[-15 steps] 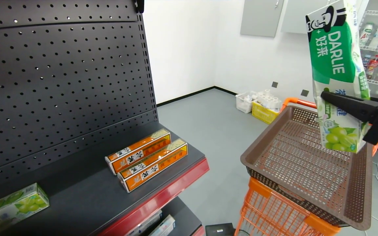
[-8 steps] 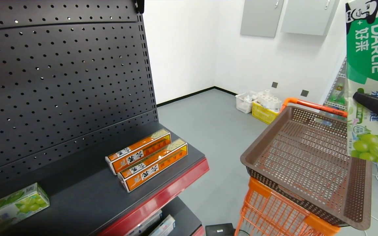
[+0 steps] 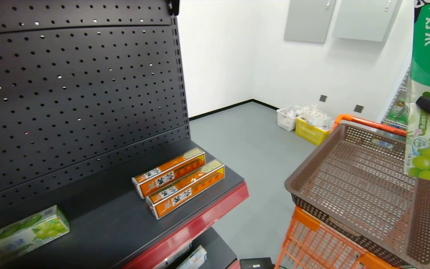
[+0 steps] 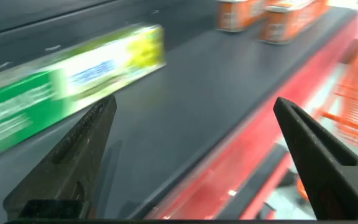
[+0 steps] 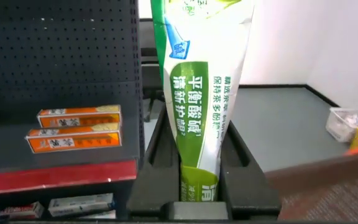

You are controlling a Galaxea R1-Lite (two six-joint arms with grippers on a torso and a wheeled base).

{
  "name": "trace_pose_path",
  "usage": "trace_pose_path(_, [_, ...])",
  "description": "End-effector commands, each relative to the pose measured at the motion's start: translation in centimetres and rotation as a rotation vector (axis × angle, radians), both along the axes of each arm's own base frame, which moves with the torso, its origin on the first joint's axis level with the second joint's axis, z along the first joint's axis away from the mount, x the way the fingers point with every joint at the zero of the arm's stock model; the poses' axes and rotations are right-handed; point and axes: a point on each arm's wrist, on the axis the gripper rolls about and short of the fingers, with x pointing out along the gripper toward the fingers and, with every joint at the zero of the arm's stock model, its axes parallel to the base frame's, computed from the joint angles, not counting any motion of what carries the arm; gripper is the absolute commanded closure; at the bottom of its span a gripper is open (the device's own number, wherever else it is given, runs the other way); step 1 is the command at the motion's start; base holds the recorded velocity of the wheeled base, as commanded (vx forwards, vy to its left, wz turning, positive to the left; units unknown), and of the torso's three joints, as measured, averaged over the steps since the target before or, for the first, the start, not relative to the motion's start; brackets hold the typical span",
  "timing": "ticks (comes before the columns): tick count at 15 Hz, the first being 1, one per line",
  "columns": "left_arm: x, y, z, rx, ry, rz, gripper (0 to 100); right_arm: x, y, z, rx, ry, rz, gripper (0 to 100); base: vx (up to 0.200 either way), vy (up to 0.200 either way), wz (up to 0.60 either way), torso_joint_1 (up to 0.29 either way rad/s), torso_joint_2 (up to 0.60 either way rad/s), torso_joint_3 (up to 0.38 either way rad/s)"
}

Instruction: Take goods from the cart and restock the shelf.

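A: Whereabouts of the green toothpaste box (image 3: pixel 429 93)?

B: Far right of the frame, upright, high above the brown basket (image 3: pixel 364 194). Clamped below its middle by the right gripper (image 5: pixel 194 140), squeezed from both sides.

A: And the left gripper (image 4: pixel 191 124)?

B: Spread wide, holding nothing, hanging low over the shelf (image 3: pixel 99 220), close to the other green box (image 3: pixel 21 235) lying flat at lower left.

A: Progress, then?

B: Roughly midway for this item, by the look of it. Lifted out of the cart (image 3: pixel 312 243), not yet set down. Already stocked: that green box, plus two orange boxes (image 3: pixel 169 177) side by side and slightly apart, near the shelf's front edge at centre. Left to do: carrying across the gap to the shelf, then laying flat somewhere between the green box and the orange pair, probably next to its match. Remaining stock lower in the cart — impossible to judge from here.

A: Surroundings?

B: Black pegboard panel (image 3: pixel 77 93) across the upper left, red trim (image 3: pixel 207 224) along the shelf's front, a lower shelf (image 3: pixel 215 250) with a few boxes at bottom centre. Beyond that, grey floor (image 3: pixel 252 149) and white walls. White and yellow bins (image 3: pixel 308 129) against the far wall, grey wall cabinets (image 3: pixel 308 18) at the top, a wire rack (image 3: pixel 398 112) at the right edge.
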Motion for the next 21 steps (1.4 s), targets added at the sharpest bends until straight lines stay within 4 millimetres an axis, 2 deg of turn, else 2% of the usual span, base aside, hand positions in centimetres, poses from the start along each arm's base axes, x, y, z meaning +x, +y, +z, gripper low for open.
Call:
trace_pose_path(1, [0.0,0.0,0.0,0.0,-0.001,0.0,0,0.2,0.1,-0.4,-0.008,0.019,0.001,100,0.0,0.0,0.6,0.017,0.01,-0.002])
trace_pose_path(16, [0.0,0.0,0.0,0.0,-0.001,0.0,0,0.7,0.1,-1.1,-0.021,0.052,-0.001,100,0.0,0.0,0.6,0.0,0.0,0.002])
trace_pose_path(21, [0.0,0.0,0.0,0.0,-0.001,0.0,0,1.5,0.4,-1.0,-0.026,0.062,-0.001,100,0.0,0.0,0.0,0.0,0.0,0.0])
